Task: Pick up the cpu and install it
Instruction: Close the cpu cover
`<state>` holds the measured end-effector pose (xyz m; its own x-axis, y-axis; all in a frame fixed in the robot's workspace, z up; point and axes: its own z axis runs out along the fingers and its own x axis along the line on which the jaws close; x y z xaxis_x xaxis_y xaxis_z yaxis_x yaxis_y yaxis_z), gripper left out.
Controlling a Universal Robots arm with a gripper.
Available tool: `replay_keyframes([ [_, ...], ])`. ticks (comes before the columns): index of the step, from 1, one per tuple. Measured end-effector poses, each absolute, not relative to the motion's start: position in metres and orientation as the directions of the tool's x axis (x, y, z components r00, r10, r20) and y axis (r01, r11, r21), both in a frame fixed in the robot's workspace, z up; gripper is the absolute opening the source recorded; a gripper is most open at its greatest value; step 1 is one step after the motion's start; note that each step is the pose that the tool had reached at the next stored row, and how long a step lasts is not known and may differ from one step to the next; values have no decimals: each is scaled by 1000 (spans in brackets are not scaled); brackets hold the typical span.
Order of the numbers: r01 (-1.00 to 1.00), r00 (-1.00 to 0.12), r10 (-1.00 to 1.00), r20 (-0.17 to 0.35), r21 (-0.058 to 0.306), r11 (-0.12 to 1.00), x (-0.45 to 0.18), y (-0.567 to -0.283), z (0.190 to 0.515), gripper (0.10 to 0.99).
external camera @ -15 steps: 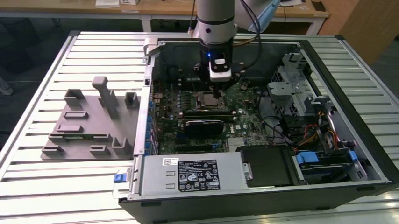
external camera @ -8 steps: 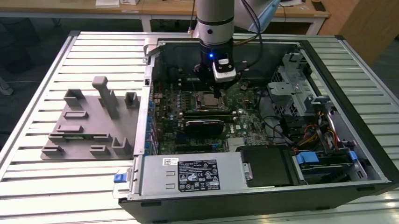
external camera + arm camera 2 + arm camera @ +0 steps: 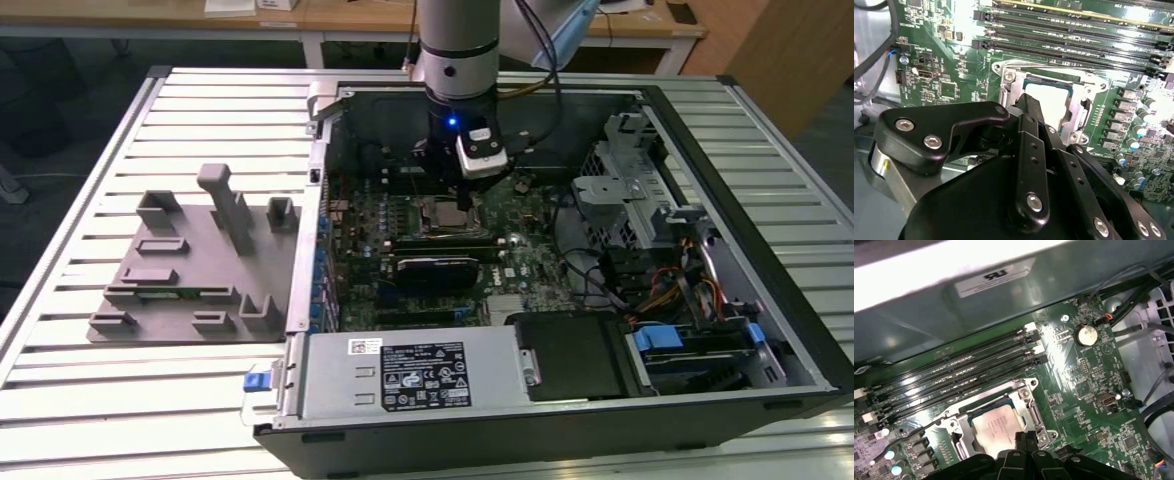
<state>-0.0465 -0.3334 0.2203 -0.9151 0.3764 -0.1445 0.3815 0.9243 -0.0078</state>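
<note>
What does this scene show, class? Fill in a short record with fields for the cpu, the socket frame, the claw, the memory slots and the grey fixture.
cpu: lies flat within the socket frame, metal top up
socket frame: metal, on the green motherboard
claw: tips over one edge of the cpu; contact unclear
memory slots: run alongside the socket frame
grey fixture: on the table, at the exterior view's left

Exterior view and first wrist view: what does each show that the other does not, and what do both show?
Exterior view: the grey fixture on the slatted table at the exterior view's left, the arm and the power supply. First wrist view: the round coin battery and a label on the case wall. Both: the cpu lying in its socket on the green motherboard, with the claw close above it.
</note>
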Motion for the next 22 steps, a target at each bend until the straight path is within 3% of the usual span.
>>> replay_keyframes([
  [12, 306, -943, 304, -138, 11, 952, -55, -333, 215, 106],
  [22, 280, -951, 275, -145, -14, 960, -68, -333, 212, 106],
])
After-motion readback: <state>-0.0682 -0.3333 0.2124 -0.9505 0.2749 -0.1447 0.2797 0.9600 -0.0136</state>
